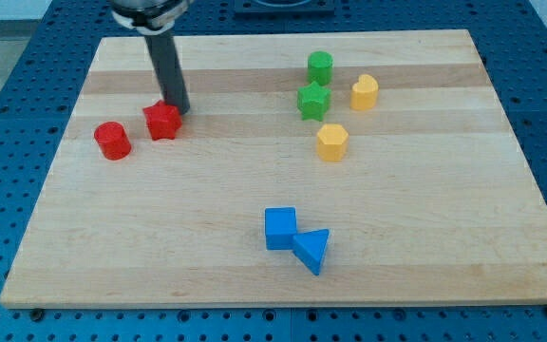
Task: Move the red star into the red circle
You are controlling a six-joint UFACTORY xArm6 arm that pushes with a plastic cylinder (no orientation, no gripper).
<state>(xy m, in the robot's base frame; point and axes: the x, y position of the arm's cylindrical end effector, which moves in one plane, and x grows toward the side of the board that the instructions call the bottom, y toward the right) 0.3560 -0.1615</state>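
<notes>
The red star (162, 121) lies on the wooden board at the view's upper left. The red circle, a short red cylinder (112, 140), stands to its left and slightly lower, with a small gap between them. My tip (179, 109) rests on the board at the star's upper right edge, touching or nearly touching it. The dark rod rises from there to the view's top.
A green cylinder (320, 66), a green star (313, 100), a yellow hexagonal block and a yellow heart cluster at the upper right. A blue cube (280, 229) and a blue triangle (312, 250) touch at the bottom centre. The board's left edge (50, 171) is near the red cylinder.
</notes>
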